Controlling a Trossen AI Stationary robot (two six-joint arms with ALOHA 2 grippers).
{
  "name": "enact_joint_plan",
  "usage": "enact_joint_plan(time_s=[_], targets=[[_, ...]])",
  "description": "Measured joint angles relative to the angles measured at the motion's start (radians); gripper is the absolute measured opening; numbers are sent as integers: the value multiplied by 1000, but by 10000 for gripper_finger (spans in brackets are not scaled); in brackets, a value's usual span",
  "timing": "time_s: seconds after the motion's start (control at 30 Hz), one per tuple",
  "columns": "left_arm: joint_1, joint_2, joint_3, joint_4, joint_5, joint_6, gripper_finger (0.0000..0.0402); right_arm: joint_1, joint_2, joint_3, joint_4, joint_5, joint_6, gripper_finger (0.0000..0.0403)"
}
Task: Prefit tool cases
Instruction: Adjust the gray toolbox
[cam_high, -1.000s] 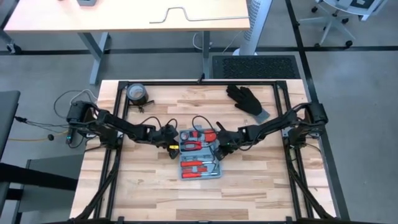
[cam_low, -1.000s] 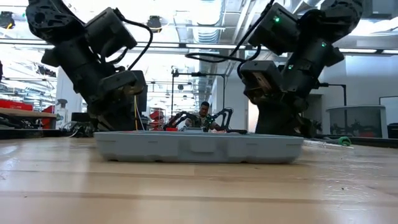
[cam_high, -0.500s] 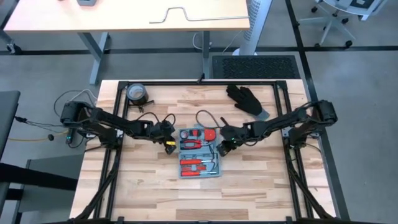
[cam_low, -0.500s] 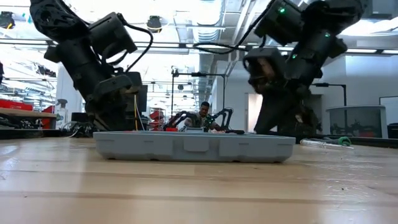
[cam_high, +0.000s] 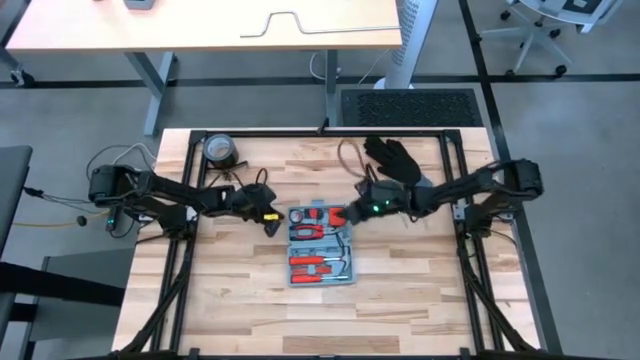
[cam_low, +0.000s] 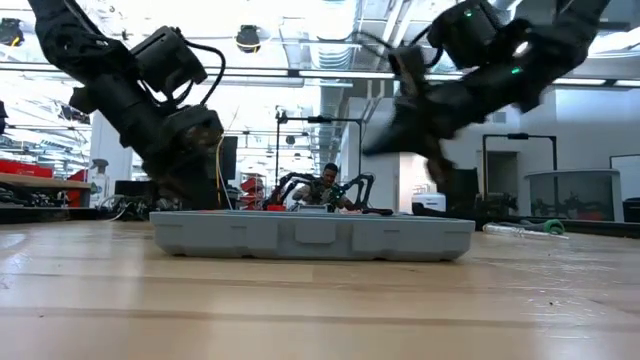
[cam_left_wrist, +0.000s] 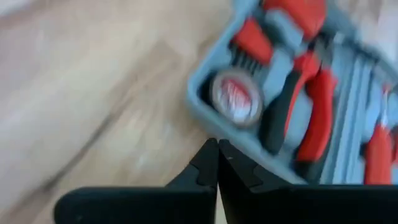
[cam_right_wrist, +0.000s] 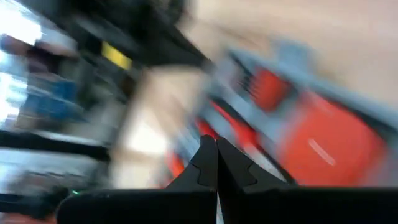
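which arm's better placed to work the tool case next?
Probably left. The left gripper, shut, sits low beside the tool case's left edge. The right gripper, also shut, is raised above its far corner in the low view.

A black glove lies at the table's far right; a roll of tape sits at the far left corner.

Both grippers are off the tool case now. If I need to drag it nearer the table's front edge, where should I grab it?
I'd take the tool case by its raised rim wall on the long left side, coming straight down with the left gripper. The case lies flat and open, so only that thin upright wall offers fingers an edge. The left gripper sits shut beside it; the right gripper, also shut, hovers above its far right corner.
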Motion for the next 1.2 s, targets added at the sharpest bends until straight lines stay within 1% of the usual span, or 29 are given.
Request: enact_joint_plan(time_s=[0.07,0.1,0.17,0.23,0.27,0.33,0.4,0.43,0.53,0.6,0.67,0.7,0.73,0.8,0.87,0.93,1.0,1.03,1.07,1.1,1.13,1.2], targets=[[15,0,0,45,19,-9,0,-28,66,1,218,-43,40,0],[25,0,0,70,45,-11,0,-40,109,1,342,-71,74,0],[43,0,0,105,96,-12,0,-68,208,2,594,-131,166,0],[52,-1,0,112,123,-11,0,-84,318,2,827,-160,267,0],[55,-1,0,109,129,-11,0,-85,366,2,917,-164,312,0],[55,-1,0,108,129,-10,0,-84,447,1,1035,-164,396,0],[55,-1,0,108,129,-8,0,-80,488,10,1036,-164,452,0],[55,-1,0,108,129,-8,0,-77,489,17,1025,-169,453,0],[55,-1,0,109,129,-5,0,-70,482,79,1051,-240,413,0],[55,-1,0,110,129,-2,0,-70,477,123,1047,-305,385,0],[55,-1,0,110,129,4,0,-70,476,168,1045,-346,354,0],[55,-1,0,110,128,4,0,-71,473,185,1015,-364,338,0],[56,-1,0,110,128,4,0,-72,469,198,917,-368,328,0],[56,-1,0,113,128,7,0,-74,470,207,611,-367,333,0],[56,-1,1,110,129,8,0,-77,478,206,525,-383,365,0],[56,-1,1,111,128,13,0,-78,499,193,731,-384,363,0],[56,-1,1,109,128,15,0,-78,493,191,946,-365,360,0],[56,-1,1,109,128,16,0,-80,472,198,996,-360,360,0],[56,-1,1,108,127,18,0,-81,446,196,1011,-360,359,0],[56,-1,1,108,125,19,0,-81,419,184,990,-361,352,0],[57,-1,1,110,124,20,0,-80,396,170,933,-361,333,0],[61,-1,1,102,124,20,0,-66,349,135,760,-357,281,0]])
